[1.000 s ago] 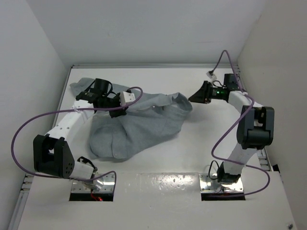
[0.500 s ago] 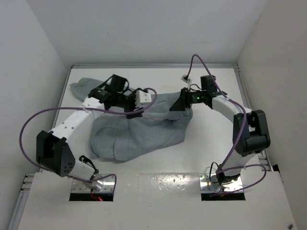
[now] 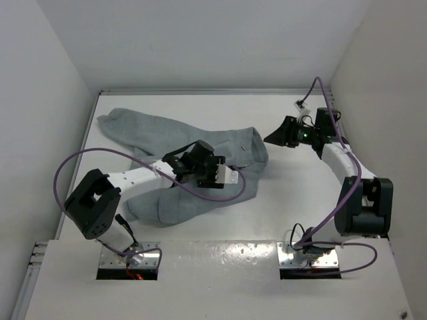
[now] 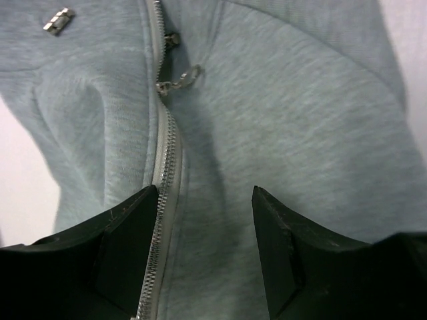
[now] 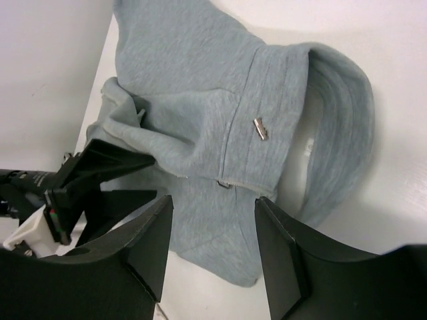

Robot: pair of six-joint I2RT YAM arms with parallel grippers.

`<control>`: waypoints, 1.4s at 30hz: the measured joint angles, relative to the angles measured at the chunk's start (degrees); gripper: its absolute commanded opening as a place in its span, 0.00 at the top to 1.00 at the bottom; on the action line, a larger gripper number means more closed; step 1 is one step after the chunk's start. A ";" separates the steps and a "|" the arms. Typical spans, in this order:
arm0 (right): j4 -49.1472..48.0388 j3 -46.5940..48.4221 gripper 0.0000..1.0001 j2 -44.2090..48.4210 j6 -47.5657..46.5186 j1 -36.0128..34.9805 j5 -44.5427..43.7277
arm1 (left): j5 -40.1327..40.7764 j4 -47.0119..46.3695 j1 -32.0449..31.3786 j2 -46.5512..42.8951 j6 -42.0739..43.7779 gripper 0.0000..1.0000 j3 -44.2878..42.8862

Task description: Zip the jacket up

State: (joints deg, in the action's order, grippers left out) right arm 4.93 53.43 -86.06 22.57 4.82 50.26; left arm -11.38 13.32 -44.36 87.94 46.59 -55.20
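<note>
The grey jacket (image 3: 187,167) lies crumpled on the table, left of centre. My left gripper (image 3: 215,167) hovers low over its front, open and empty. In the left wrist view the gripper (image 4: 205,195) straddles the fabric just right of the zipper teeth (image 4: 167,167). The slider with its chain pull (image 4: 179,79) sits farther ahead, and a small metal tag (image 4: 58,20) lies beyond it. My right gripper (image 3: 275,136) is open and empty, above the table just right of the collar. In its wrist view (image 5: 213,203) it looks down on the jacket (image 5: 200,100).
White walls close the table (image 3: 293,200) on the left, back and right. A sleeve (image 3: 117,123) reaches toward the back left corner. Purple cables loop off both arms. The left gripper's fingers (image 5: 107,163) show at the left of the right wrist view.
My left arm swung from the back left sleeve area to the middle of the jacket front. My right gripper reached in to the collar, then drew back to the right.
</note>
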 measured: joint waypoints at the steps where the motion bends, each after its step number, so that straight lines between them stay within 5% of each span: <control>1: 0.20 -0.57 0.47 0.90 -0.02 0.28 -0.20 | 0.90 -1.79 -0.37 0.22 0.87 0.36 0.92; 11: 1.79 -6.49 0.45 5.42 0.15 2.25 -0.72 | 7.43 -20.17 -2.60 6.60 6.10 0.37 3.45; 15: 2.23 -7.26 0.45 7.02 0.17 3.54 -0.72 | 7.82 -22.64 -2.80 7.96 8.00 0.45 3.85; 18: 2.27 -7.48 0.45 7.30 0.20 4.44 -0.72 | 7.80 -24.33 -2.86 7.96 9.42 0.59 4.68; 19: 2.29 -7.56 0.44 7.30 0.22 4.59 -0.74 | 7.82 -24.74 -2.84 7.96 9.88 0.74 5.05; 22: 2.34 -7.80 0.44 7.30 0.24 4.85 -0.72 | 6.34 -24.39 -2.16 7.96 9.73 0.97 5.38; 27: 0.81 -7.98 0.44 7.30 0.87 4.50 1.22 | -6.12 -15.32 3.39 7.93 3.65 1.00 -1.97; 34: -5.46 -8.74 0.44 7.21 1.81 0.85 7.87 | -25.83 -3.61 13.51 7.96 -22.29 1.00 -23.30; 42: -22.60 -11.47 0.44 1.20 12.79 -0.61 9.92 | -44.98 -0.72 19.28 10.34 -36.72 1.00 -24.41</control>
State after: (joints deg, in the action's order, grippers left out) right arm -17.67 41.95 -84.86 35.35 4.21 60.18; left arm -56.36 12.60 -25.08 98.28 9.87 -79.61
